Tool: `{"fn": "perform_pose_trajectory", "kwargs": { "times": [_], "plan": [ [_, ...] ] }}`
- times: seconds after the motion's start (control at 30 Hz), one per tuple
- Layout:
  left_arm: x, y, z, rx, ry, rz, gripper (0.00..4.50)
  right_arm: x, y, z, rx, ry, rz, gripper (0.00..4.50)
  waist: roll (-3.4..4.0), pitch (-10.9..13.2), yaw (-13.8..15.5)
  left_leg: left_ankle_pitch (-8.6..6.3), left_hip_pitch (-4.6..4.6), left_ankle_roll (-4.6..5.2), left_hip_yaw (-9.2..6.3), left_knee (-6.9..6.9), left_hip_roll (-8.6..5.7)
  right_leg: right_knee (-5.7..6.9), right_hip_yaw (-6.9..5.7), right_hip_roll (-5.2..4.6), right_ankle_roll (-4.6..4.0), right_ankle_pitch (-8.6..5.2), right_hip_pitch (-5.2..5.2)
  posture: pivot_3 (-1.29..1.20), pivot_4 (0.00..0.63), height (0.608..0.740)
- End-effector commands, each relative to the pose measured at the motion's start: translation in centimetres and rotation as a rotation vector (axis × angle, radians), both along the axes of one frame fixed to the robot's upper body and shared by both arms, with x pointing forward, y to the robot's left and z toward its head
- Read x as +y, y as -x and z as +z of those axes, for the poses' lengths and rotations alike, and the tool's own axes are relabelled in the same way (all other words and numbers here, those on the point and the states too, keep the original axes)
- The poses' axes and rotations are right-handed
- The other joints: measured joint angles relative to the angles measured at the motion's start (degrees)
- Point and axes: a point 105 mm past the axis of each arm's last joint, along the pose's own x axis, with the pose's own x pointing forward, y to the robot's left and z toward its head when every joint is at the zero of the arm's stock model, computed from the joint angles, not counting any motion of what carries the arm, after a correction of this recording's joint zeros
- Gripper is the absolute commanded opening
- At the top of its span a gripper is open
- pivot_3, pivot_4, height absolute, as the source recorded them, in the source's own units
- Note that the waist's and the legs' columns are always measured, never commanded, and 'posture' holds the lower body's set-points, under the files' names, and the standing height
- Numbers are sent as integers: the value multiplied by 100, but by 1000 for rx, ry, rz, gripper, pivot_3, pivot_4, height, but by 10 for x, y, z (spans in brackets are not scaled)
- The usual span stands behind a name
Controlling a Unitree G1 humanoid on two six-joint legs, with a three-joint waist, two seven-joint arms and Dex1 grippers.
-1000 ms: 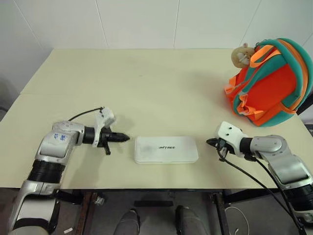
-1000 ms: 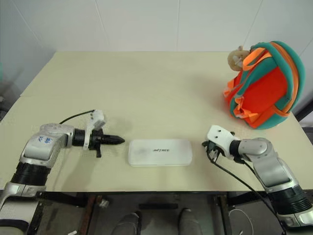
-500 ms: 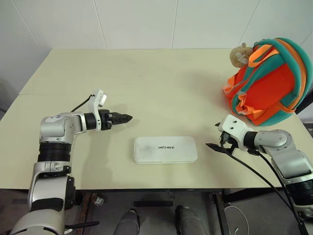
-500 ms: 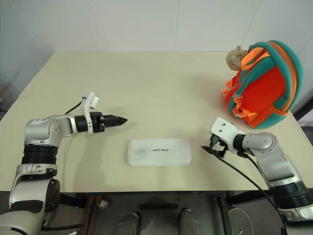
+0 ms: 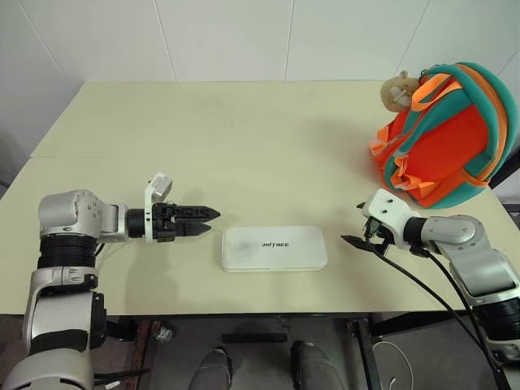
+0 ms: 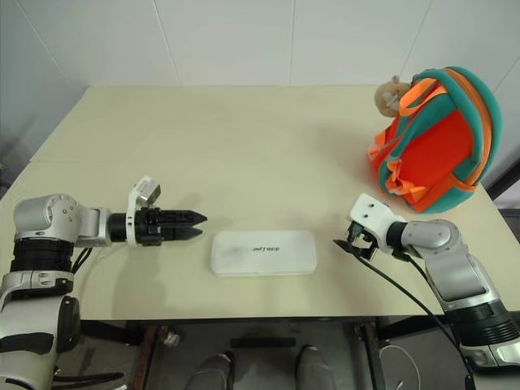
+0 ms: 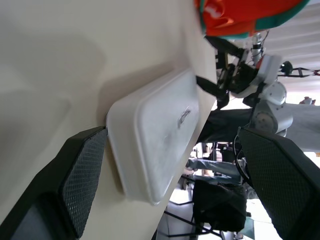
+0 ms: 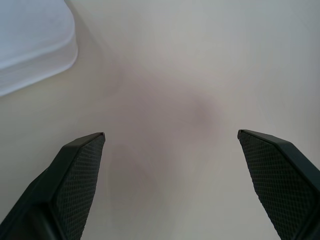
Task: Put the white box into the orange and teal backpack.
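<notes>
White tiled wall behind; pale cream table (image 5: 260, 138), matte, smooth, rectangular, with a faint seam running along its left part.

Item, left: left gripper (image 5: 203, 220), two black fingers with cross-hatched pads, spread wide and holding nothing, lying low over the table and pointing at the short left end of the box, just beside it.

Item, centre: the white box (image 5: 275, 248), flat, long, rounded at the corners, smooth hard-looking shell with small dark lettering on the lid. It lies flat near the front edge of the table, between the two grippers, touched by neither.

Item, right front: right gripper (image 5: 355, 241), black fingers parted fully and empty, low over the table near the box's right end, a bare gap between them.

Item, far right: the orange and teal backpack (image 5: 443, 134), rounded, soft fabric, teal trim and straps, orange loops, standing well apart from the box. A beige plush charm (image 5: 398, 90) sits at its upper left.

Step in hand, judged: approach before the grasp; the box is not yet lifted. The next move likely calls for both grippers to close in on the short ends, raise the box level and carry it rightwards to the backpack. Whether the backpack's opening is unzipped cannot be told.
</notes>
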Motion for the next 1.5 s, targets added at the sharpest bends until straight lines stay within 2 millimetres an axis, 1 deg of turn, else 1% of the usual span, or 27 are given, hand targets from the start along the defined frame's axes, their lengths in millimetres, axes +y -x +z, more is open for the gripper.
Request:
{"fn": "perform_pose_trajectory", "kwargs": {
  "times": [0.03,0.13,0.2,0.4,0.47,0.6,0.7,0.9,1.13,1.4,1.43,1.47,1.5],
  "plan": [
    [3,5,-7,53,-3,-7,4469,2,-1,13,-61,-7,4,4500,0,0,6,0,0,0,0,0,0,0,0,0,0,0,0,0,150,740],
    [1,7,-17,108,-5,-7,4469,4,-2,13,-67,-15,4,4500,0,0,9,0,0,0,0,0,0,0,0,0,-1,0,0,0,150,740],
    [0,8,-20,125,-8,-9,4469,5,-2,12,-67,-16,6,4500,0,0,8,0,2,-1,0,0,0,0,0,-1,-1,-1,1,0,150,740],
    [-11,2,-21,145,60,6,4469,12,-3,10,-64,-24,17,4500,0,-1,25,0,5,-1,0,1,-1,0,0,-2,-2,-1,5,0,150,740],
    [-16,2,-27,157,69,7,4469,14,-3,9,-64,-26,21,4500,0,-1,35,1,5,-2,0,3,-1,0,0,-3,-2,-1,6,0,150,740],
    [-30,6,-31,166,108,-22,4469,20,-4,8,-69,-35,31,4500,0,-1,36,1,5,-2,-1,12,-6,-1,0,-7,2,1,13,0,150,740],
    [-35,6,-32,167,127,-27,4469,24,-4,8,-71,-43,37,4500,1,-2,26,1,7,-2,-1,12,-5,1,0,-7,2,1,13,0,150,740],
    [-46,3,-36,172,146,-9,4469,25,-4,7,-69,-46,40,4500,1,-2,62,1,8,-2,-1,22,-6,0,0,-7,3,2,20,0,150,740],
    [-59,4,-43,173,111,-30,4469,28,-3,6,-65,-53,49,4500,3,-4,93,1,9,-2,-1,40,-7,-6,0,-7,3,2,28,0,150,740],
    [-64,4,-50,175,55,-31,4469,33,-2,5,-64,-61,62,4500,4,-4,149,0,9,-3,-1,49,-7,-14,0,-7,-1,2,35,0,150,740],
    [-64,4,-51,175,44,-29,4083,33,-2,5,-64,-60,63,4500,4,-5,151,0,9,-3,-1,49,-7,-15,0,-7,-1,2,35,0,150,740],
    [-65,4,-53,171,30,-32,3931,32,-1,5,-64,-57,62,4500,4,-5,150,0,9,-3,-1,50,-7,-15,0,-7,-1,2,36,0,150,740],
    [-65,5,-54,168,21,-34,3627,31,-1,5,-63,-56,62,4500,4,-5,147,0,9,-3,-1,50,-7,-17,0,-7,-1,2,36,0,150,740]
  ]
}}
